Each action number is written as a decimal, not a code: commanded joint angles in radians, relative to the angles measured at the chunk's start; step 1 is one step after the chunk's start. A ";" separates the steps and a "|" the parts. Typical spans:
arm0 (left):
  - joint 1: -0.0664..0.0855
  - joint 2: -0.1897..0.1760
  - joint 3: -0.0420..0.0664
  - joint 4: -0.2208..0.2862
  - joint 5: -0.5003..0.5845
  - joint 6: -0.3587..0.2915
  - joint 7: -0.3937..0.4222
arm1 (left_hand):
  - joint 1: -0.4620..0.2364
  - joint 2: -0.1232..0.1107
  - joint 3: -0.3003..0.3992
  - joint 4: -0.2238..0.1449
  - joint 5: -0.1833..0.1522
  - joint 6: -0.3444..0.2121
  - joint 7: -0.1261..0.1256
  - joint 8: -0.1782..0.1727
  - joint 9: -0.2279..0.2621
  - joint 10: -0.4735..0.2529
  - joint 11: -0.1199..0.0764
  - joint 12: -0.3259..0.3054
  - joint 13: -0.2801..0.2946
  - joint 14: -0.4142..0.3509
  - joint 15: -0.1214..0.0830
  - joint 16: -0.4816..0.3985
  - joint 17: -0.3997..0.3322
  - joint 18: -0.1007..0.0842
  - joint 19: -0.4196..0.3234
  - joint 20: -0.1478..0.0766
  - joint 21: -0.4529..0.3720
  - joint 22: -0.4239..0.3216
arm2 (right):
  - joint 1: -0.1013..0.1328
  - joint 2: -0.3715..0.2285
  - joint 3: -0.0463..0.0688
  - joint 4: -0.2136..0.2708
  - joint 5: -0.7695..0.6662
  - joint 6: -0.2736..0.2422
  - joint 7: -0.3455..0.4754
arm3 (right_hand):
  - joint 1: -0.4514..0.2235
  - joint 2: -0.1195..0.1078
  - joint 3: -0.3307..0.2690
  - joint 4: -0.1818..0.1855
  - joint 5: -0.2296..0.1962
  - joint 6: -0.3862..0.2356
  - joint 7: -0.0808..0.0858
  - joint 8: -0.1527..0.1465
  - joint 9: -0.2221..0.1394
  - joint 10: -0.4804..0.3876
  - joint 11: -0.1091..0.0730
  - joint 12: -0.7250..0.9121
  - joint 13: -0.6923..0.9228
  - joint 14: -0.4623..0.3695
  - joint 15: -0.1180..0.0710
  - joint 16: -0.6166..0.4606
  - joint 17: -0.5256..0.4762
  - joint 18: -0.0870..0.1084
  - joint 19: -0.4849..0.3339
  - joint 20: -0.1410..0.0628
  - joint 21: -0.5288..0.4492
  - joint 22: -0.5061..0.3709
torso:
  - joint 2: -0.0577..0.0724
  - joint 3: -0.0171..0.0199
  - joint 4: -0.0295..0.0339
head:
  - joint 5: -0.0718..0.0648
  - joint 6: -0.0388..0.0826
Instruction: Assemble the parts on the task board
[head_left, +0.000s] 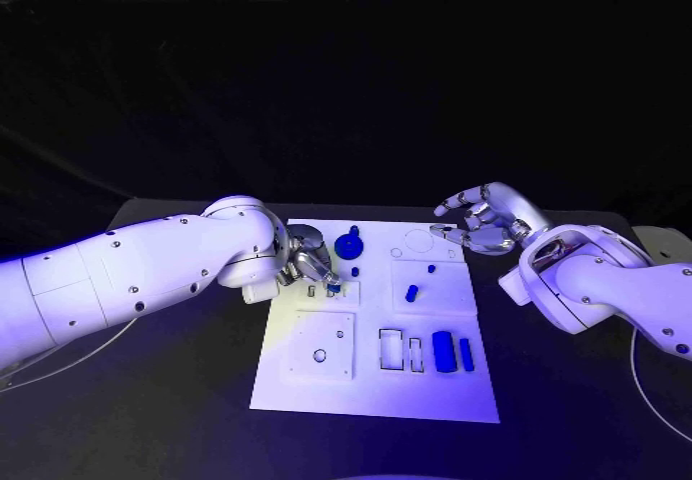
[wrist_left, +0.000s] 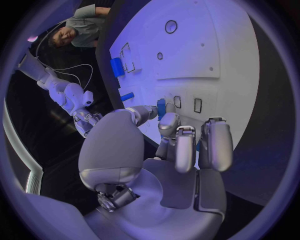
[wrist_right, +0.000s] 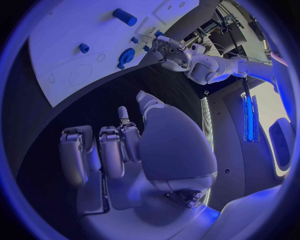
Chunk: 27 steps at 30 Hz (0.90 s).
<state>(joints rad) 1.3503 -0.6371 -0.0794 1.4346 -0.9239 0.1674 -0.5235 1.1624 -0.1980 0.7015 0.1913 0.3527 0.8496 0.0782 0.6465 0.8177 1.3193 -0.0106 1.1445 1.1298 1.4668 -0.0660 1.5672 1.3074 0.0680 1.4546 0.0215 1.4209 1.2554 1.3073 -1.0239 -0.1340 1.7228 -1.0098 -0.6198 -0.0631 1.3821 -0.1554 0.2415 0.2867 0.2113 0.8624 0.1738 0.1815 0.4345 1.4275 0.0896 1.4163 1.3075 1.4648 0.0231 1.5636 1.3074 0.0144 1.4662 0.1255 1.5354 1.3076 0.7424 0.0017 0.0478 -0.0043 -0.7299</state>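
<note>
Roughly halfway, I'd guess: left hand (head_left: 309, 262) pinches a small blue part (wrist_left: 161, 107) over slots near the task board (head_left: 378, 395)'s left edge; right hand (head_left: 480, 222) hovers empty, fingers apart, off its far-right corner.

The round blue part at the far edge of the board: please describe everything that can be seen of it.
The round part is dark blue and looks like plastic: a flat disc with a small knob at its far edge. In the right wrist view its rim looks ridged, like a gear or knob. It sits on the white board near the far edge, by an outlined circle. Nothing touches it; the left robot hand is just beside it, over the small slots.
</note>
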 joint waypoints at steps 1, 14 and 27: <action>-0.004 -0.004 -0.001 0.013 -0.054 -0.056 0.016 | -0.015 -0.002 0.173 -0.178 0.018 0.022 -0.013 0.005 0.061 0.011 -0.002 0.010 0.009 0.104 -0.009 0.004 0.263 -0.008 0.009 0.001 0.006 0.008 | -0.001 -0.001 0.000 0.000 -0.007 0.011 0.002 | -0.008 0.002 0.005 0.001 0.004 0.007 -0.002 0.006 0.001 -0.006 -0.001 -0.003 0.130 0.098 -0.008 -0.005 0.234 -0.004 0.082 -0.006 -0.001 0.236 | 0.000 -0.0007 0.0007 | 0.000 -0.002; -0.010 -0.004 -0.013 0.010 -0.102 -0.064 0.013 | -0.028 -0.011 0.169 -0.178 0.039 0.032 -0.018 0.009 0.067 0.023 -0.007 0.021 0.018 0.104 -0.013 0.004 0.263 -0.012 0.016 -0.001 0.016 0.027 | -0.001 -0.001 0.000 0.000 -0.007 0.010 0.002 | -0.012 0.003 0.005 0.002 0.005 0.007 -0.002 0.007 0.002 -0.007 -0.001 -0.005 0.128 0.098 -0.008 -0.006 0.233 -0.004 0.082 -0.006 -0.002 0.235 | 0.001 -0.0004 -0.0028 | 0.009 -0.002; -0.011 0.002 -0.016 -0.003 -0.124 0.001 0.005 | -0.039 -0.013 0.165 -0.173 0.040 0.042 -0.025 0.014 0.072 0.032 -0.012 0.027 0.022 0.104 -0.017 0.004 0.263 -0.014 0.021 -0.002 0.024 0.042 | -0.001 -0.002 0.000 0.002 -0.007 0.009 0.002 | -0.015 0.003 0.005 0.003 0.006 0.007 -0.002 0.007 0.002 -0.008 -0.001 -0.006 0.127 0.098 -0.009 -0.006 0.233 -0.003 0.081 -0.006 -0.002 0.235 | 0.002 0.0009 -0.0051 | 0.010 -0.004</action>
<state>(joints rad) 1.3398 -0.6387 -0.0954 1.4315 -1.0303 0.1352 -0.5224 1.1311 -0.2136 0.6986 0.1883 0.3874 0.8707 0.0674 0.6566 0.8837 1.3444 -0.0213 1.1696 1.1530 1.4662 -0.0741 1.5672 1.3074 0.0683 1.4618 0.0215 1.4406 1.2969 1.3071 -1.0255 -0.1341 1.7230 -1.0095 -0.6199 -0.0631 1.3779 -0.1513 0.2415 0.2867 0.2112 0.8624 0.1738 0.1854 0.4351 1.4275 0.0896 1.4163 1.3074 1.4648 0.0231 1.5636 1.3080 0.0144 1.4662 0.1255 1.5354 1.3073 0.7441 0.0025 0.0434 0.0060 -0.7339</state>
